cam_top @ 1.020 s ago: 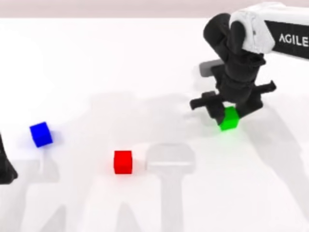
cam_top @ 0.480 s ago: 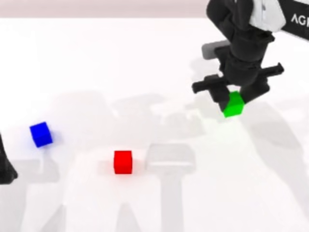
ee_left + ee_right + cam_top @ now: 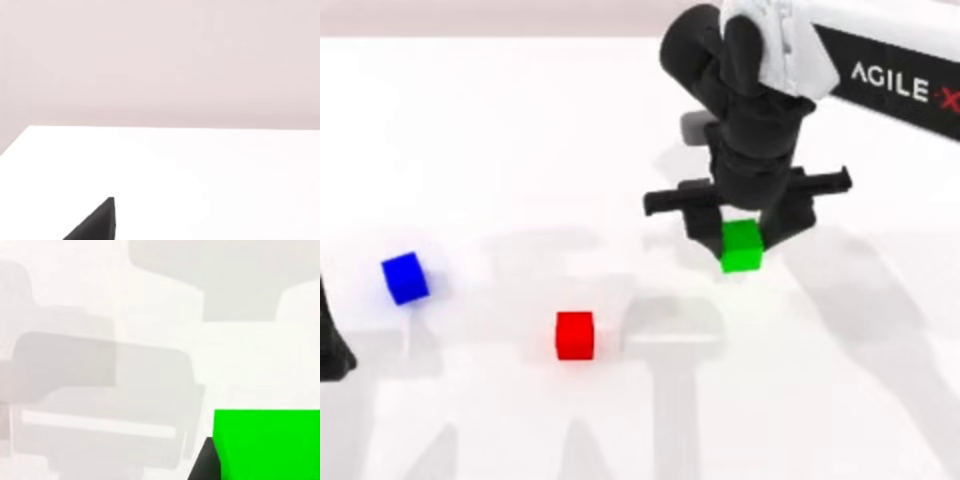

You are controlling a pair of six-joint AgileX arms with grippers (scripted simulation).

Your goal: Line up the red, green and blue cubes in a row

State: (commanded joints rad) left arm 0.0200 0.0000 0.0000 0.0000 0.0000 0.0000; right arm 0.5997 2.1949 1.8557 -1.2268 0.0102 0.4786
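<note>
The right gripper [image 3: 741, 235] hung over the middle-right part of the white table [image 3: 500, 140], pointing down from the right arm [image 3: 760, 90], which reached in from the top right corner of the top view. Its two dark fingers [image 3: 700, 225] were closed on the green cube [image 3: 741, 246], one on each side of it, so the gap between them was only as wide as the cube. The cube seemed to be lifted above the table, because a pale shadow lay on the surface below it and a little to the left. In the right wrist view the green cube [image 3: 267, 445] filled one corner, with a dark piece of a finger [image 3: 204, 465] touching its side, and the table behind it carried only grey shadows.

The red cube [image 3: 575, 335] stood on the table nearer to the front edge, to the left of the green cube and well apart from it. The blue cube [image 3: 405, 278] stood far on the left side, a bit further back than the red one and slightly turned. The three cubes did not form a straight row at this moment.

The left arm [image 3: 330, 345] stayed at the left edge of the table, and only a dark part of it was visible. Its fingers could not be judged from the views; the left wrist view showed just the pale table, the wall and a small dark tip [image 3: 95, 225].
</note>
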